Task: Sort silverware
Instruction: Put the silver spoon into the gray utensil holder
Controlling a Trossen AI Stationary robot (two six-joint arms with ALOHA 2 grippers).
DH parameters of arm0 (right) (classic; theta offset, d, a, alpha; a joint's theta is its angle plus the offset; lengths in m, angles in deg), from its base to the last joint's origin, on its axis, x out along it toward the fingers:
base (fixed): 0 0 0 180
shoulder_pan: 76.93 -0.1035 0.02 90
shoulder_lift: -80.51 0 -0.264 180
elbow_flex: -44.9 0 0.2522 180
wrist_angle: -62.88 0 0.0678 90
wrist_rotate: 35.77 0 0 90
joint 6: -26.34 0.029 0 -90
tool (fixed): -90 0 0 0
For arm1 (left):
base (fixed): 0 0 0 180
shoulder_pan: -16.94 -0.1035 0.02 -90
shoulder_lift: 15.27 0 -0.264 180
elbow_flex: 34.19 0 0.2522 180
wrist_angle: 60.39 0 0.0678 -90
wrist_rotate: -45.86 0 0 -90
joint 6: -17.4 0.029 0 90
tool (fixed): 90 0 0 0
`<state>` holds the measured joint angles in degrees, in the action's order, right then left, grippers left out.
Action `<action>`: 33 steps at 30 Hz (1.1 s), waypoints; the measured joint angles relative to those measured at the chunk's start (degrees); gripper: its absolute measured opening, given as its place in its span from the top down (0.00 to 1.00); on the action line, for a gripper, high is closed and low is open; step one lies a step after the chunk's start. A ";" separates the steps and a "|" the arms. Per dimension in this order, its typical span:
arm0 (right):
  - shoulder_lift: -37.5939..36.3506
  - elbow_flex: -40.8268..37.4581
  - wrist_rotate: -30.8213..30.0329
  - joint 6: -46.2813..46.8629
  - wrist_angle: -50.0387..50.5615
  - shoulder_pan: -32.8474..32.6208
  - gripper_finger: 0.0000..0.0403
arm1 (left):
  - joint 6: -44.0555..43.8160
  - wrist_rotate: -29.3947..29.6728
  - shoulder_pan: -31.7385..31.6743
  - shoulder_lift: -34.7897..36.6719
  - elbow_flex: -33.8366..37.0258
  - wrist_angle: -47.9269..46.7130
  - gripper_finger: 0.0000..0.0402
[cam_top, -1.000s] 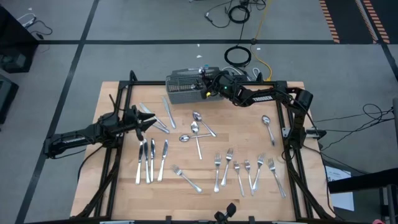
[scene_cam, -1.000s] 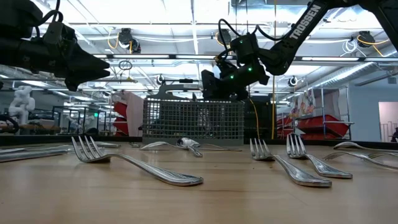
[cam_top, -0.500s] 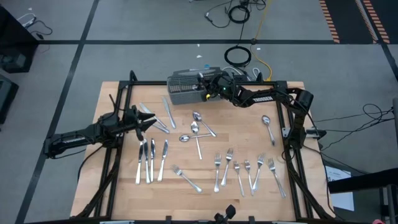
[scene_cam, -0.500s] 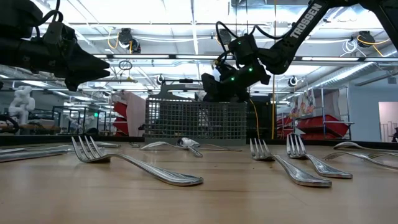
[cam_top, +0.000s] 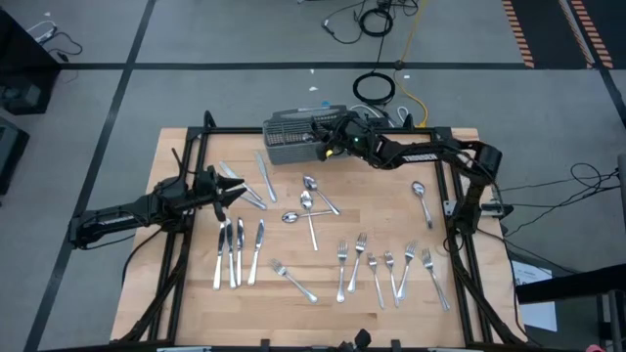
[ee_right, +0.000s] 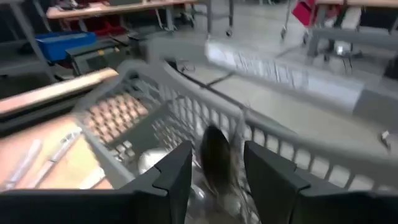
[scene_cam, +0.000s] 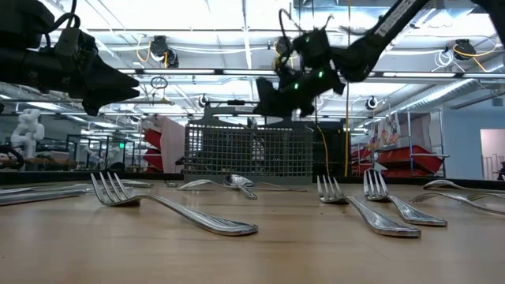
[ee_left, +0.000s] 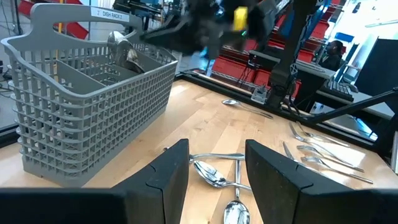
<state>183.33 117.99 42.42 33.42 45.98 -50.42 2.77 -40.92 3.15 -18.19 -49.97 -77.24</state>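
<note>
Spoons (ee_left: 124,55) sit in your basket (cam_top: 291,139); right gripper (ee_right: 214,180) jaws apart above it, left gripper (ee_left: 216,180) open, most silverware (cam_top: 362,269) unsorted.

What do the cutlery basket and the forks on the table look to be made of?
Basket: probably moulded grey plastic, matte; thick flat grid bars and a one-piece handle show in the left wrist view, though from the low view it could pass for mesh. Forks: polished metal, likely steel; they reflect the ceiling lights with bright glints.
</note>
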 joint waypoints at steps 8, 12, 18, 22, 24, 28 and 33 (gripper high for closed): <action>-16.32 0.11 -6.29 -2.44 33.98 -1.96 0.67 | -0.02 -0.10 -0.01 -0.01 0.00 -0.22 0.59; -23.49 0.04 -12.82 5.24 59.98 -2.05 0.67 | -0.02 -0.11 0.02 0.01 0.00 -0.26 0.59; -30.65 -3.07 -16.73 23.05 83.56 -4.94 0.67 | -0.01 -0.11 -0.01 0.00 0.00 -0.31 0.59; -35.45 -10.65 -18.03 34.31 85.45 -8.17 0.67 | 0.00 -0.11 0.02 0.00 0.00 -0.36 0.59; -37.91 -14.73 -18.16 39.62 84.77 -10.37 0.67 | 0.00 -0.11 0.02 0.00 0.00 -0.37 0.59; -42.24 -21.58 -18.51 50.03 83.93 -14.78 0.67 | 0.00 -0.19 0.02 0.01 0.00 -0.41 0.59; -45.27 -26.92 -18.50 59.15 81.61 -20.02 0.67 | 0.00 -0.35 0.02 0.00 0.00 -0.43 0.59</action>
<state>138.06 91.07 23.92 92.57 127.59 -70.44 2.77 -41.27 3.16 -18.20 -49.97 -77.67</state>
